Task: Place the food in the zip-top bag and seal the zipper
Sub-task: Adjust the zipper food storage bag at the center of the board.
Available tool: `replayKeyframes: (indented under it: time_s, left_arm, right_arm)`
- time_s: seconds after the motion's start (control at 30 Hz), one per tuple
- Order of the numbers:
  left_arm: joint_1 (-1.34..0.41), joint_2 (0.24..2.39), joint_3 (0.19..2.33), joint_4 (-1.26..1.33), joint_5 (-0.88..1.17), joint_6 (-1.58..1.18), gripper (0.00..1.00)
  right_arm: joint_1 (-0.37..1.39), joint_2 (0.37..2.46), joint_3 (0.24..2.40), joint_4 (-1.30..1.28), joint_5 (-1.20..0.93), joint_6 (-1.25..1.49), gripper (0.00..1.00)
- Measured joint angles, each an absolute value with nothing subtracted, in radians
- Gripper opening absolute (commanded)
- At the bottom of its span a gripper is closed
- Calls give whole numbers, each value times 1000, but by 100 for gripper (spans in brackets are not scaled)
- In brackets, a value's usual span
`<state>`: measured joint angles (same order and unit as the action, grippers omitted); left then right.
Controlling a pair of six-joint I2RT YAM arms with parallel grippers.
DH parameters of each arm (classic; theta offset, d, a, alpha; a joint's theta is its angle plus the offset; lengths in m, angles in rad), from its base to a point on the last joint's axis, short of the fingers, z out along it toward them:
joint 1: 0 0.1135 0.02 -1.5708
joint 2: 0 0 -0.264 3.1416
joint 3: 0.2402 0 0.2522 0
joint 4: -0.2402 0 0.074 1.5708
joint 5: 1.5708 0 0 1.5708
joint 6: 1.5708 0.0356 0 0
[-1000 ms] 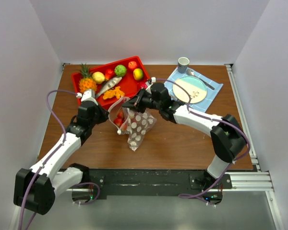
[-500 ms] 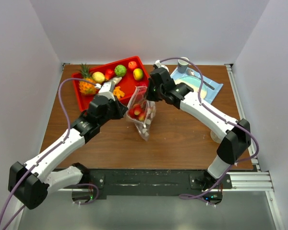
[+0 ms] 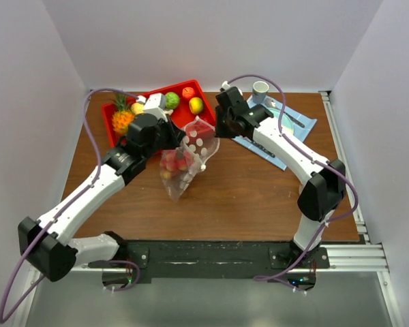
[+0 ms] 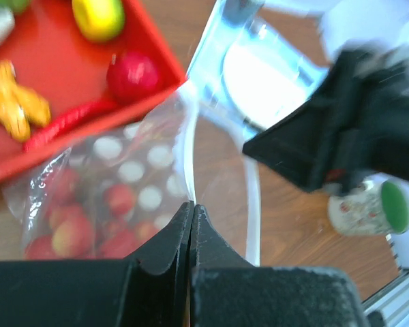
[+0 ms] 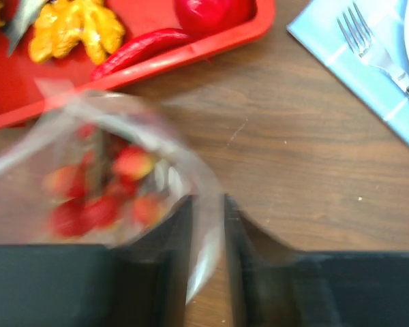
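Observation:
The zip-top bag (image 3: 191, 153), clear with white dots, hangs above the table between my two grippers. Red and yellow-red food (image 3: 176, 162) sits inside it. My left gripper (image 3: 174, 138) is shut on the zipper (image 4: 186, 160) at one side of the open mouth, and the food (image 4: 112, 214) shows through the plastic. My right gripper (image 3: 217, 129) is at the other side of the mouth. Its jaws stand a narrow gap apart with the blurred bag edge (image 5: 208, 225) running between them. More food lies on the red tray (image 3: 179, 119): a green fruit (image 3: 172, 100), a red one (image 3: 189, 92) and a yellow-red one (image 3: 196, 105).
The tray also holds a pineapple (image 3: 122, 117), a chilli (image 5: 140, 48) and an orange piece (image 5: 75, 27). A plate (image 3: 284, 122) with a fork (image 5: 378, 58) sits on a blue mat at the back right, beside a cup (image 3: 260, 89).
The left gripper lifted its side of the bag, and both grippers carried it toward the back of the table. The bag now hangs tilted, its bottom to the lower left. The left arm has reached further forward.

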<state>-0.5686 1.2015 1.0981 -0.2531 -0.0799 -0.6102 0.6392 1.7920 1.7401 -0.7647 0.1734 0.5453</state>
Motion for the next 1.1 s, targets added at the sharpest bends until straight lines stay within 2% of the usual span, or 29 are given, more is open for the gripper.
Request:
replayKeyframes:
  time_s: [0.03, 0.13, 0.37, 0.57, 0.63, 0.67, 0.7, 0.77, 0.9, 1.1]
  left_arm:
    - [-569, 1212, 1079, -245, -76, -612, 0]
    - [-569, 1227, 1015, -256, -71, -618, 0]
    - [-569, 1227, 1004, -235, -70, -619, 0]
    - [-569, 1227, 1004, -223, -63, -620, 0]
    - [-569, 1227, 1004, -222, -63, -620, 0]
    - [-569, 1227, 1004, -221, -63, -621, 0]
    - [-569, 1227, 1004, -221, -63, -620, 0]
    - [-569, 1227, 1004, -221, -62, -620, 0]
    - [-569, 1227, 1004, -216, -47, -621, 0]
    - [-579, 1235, 1002, -148, 0, -645, 0]
  right_arm:
    - [645, 1791, 1741, -761, 173, 545, 45]
    - [675, 1766, 1702, -742, 167, 535, 48]
    - [679, 1645, 1501, -730, 166, 539, 50]
    - [671, 1633, 1475, -669, 149, 561, 49]
    - [671, 1650, 1475, -639, 134, 574, 45]
    - [671, 1661, 1475, -628, 131, 578, 40]
    - [671, 1676, 1476, -618, 127, 583, 19]
    - [671, 1700, 1477, -607, 117, 588, 0]
    - [672, 1694, 1477, -630, 157, 598, 0]
    - [688, 1525, 1542, -703, 229, 583, 0]
